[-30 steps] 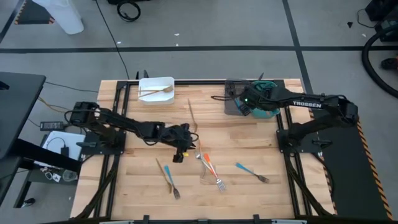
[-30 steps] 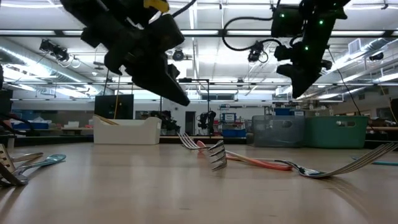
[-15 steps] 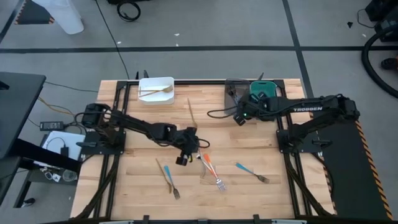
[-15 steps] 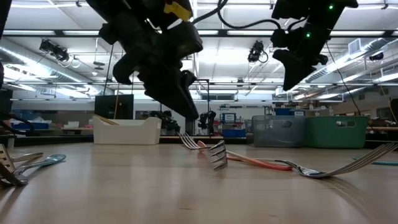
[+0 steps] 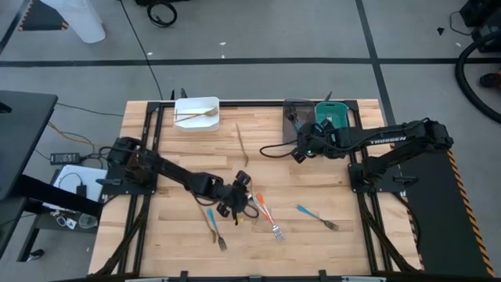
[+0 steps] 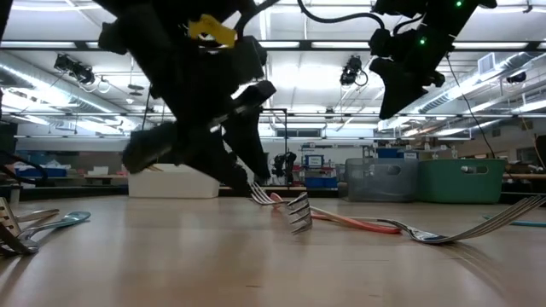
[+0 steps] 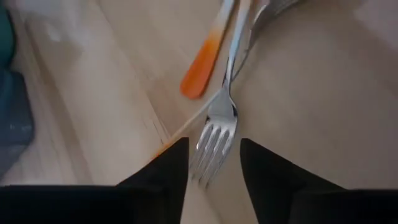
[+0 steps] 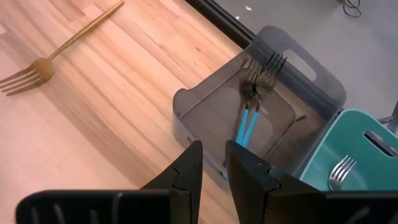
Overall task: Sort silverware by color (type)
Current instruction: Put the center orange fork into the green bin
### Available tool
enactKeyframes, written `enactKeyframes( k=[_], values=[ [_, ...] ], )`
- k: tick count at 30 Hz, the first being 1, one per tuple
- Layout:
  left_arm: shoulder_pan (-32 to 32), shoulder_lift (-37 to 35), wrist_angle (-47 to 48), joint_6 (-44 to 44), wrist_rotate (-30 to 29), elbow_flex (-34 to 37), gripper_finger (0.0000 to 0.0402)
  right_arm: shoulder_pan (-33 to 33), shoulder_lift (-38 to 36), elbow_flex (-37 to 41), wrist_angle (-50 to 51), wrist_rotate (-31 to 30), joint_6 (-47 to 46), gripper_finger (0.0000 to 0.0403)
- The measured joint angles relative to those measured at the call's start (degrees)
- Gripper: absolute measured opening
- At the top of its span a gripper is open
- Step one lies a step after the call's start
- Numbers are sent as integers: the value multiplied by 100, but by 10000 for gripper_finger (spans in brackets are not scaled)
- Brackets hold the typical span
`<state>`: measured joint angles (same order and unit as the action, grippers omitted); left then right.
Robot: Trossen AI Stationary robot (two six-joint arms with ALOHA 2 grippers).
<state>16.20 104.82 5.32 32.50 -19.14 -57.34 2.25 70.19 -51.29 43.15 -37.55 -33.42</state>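
Silverware lying loose mid-counter, orange fork (image 5: pixel 264 208) crossing a metal one (image 7: pixel 217 127) | left gripper (image 5: pixel 232 210) hanging low over the pile, fingers parted astride the tines, arm reaching out flat | right gripper (image 5: pixel 301 149) empty, narrowly open, hovering beside grey bin (image 8: pixel 214 106) holding blue forks (image 8: pixel 249 118).

I see a table (image 5: pixel 172 235) of pale wood strips, smooth with a faint sheen. The fork (image 7: pixel 217 127) between my left fingers (image 7: pixel 163 171) has shiny metal tines; the handle (image 7: pixel 202 59) beside it looks like glossy orange plastic. The far grey bin (image 8: pixel 280 112) is translucent plastic, the gold fork (image 8: pixel 59 50) matt. Both arms are matt black.
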Motion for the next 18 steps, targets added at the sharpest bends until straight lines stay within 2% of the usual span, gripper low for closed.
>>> enactKeyframes(
  k=[6, 13, 18],
  values=[
    [181, 292, -74, 677, -657, -1, 177, -6, 2, 4, -9, 3, -8, 81],
    [171, 509, -260, 1298, -960, -13, 169, -6, 2, 4, -26, 5, -4, 81],
    [122, 531, -315, 1427, -959, -13, 152, -6, 2, 7, -26, 6, -4, 81]
  ],
)
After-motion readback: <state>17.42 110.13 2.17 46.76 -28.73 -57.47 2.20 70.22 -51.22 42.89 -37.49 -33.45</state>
